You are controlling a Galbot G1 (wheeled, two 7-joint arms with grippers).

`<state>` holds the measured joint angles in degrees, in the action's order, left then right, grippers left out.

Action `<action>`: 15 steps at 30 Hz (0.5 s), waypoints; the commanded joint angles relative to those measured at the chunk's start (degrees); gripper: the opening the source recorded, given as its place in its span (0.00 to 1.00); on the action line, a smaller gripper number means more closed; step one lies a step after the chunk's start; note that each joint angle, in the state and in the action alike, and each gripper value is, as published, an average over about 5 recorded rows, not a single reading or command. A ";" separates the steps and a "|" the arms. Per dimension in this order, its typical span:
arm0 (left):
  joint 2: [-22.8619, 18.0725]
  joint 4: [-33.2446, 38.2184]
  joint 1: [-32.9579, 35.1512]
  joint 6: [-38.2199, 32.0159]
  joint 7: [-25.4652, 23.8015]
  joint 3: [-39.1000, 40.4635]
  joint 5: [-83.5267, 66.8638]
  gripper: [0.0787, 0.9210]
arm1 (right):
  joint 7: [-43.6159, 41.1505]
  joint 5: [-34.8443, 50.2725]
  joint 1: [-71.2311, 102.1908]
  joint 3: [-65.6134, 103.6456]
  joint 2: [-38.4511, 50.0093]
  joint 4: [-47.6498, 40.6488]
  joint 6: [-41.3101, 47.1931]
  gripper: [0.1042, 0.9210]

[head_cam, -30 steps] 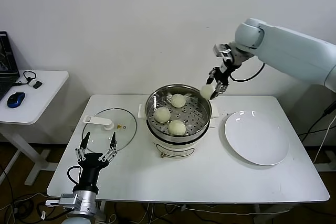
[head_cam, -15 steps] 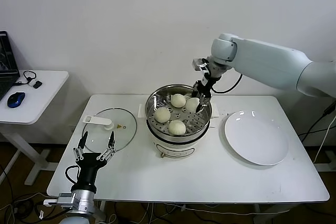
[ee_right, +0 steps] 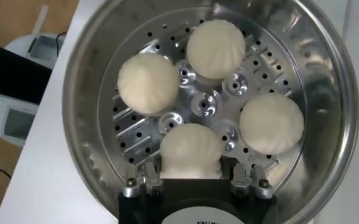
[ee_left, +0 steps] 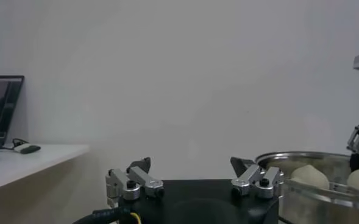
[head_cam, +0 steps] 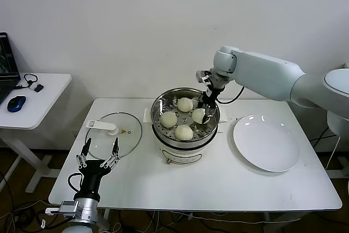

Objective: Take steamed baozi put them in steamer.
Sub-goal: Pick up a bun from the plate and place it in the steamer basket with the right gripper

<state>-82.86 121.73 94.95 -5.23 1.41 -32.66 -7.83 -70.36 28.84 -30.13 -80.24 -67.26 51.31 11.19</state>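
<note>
While inside steamer [head_cam: 185, 114]: baozi [ee_right: 191, 151], rim-side.

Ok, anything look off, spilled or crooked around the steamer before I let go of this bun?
Nothing stands out. The steamer sits upright with three baozi on its tray; the right gripper holds the fourth baozi inside. The glass lid lies flat beside it.

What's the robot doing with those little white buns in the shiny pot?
The robot's right tool is reaching down into the round shiny steel steamer, shut on a small cream-white pleated bun just above the perforated tray. Three other cream-white buns already sit on that tray. The round white plate beside the steamer has nothing on it. The left tool waits open at the table's front edge, near the flat glass lid.
</note>
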 commanded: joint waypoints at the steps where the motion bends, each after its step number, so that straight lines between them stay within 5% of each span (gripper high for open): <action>1: -0.01 -0.04 -0.10 0.05 -0.02 0.02 -0.05 0.88 | -0.22 -3.33 2.58 1.14 -1.77 -4.50 -1.00 0.65; 15: 0.02 -0.11 0.04 -0.07 -0.02 -0.03 -0.23 0.88 | -0.20 -5.12 2.98 1.46 -2.59 -5.03 -1.86 0.65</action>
<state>-82.85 121.62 94.96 -5.26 1.41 -32.70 -8.03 -70.67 25.21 -27.86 -79.10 -69.35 47.46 9.91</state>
